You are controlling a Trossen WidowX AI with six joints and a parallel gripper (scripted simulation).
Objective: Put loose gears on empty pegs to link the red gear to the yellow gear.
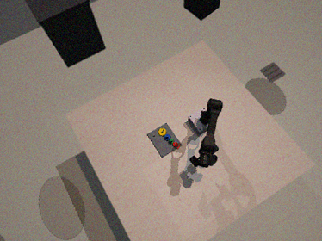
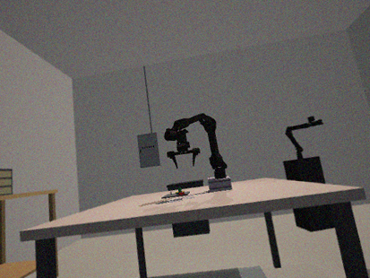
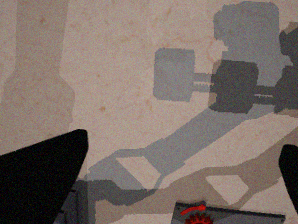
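Note:
The grey board lies on the table. The red gear is at one end of a row, beside the red arrow. A small green gear, a blue gear and the yellow gear with its black stripe follow in line, close together. Whether their teeth mesh or they sit flat is too small to tell. An empty peg stands near the yellow gear. My gripper is open and empty, high above the table and off to the side of the board.
The arm's pale base stands on the table near the board. Shadows of the arm fall across the table top beside the board. No loose gear shows on the table.

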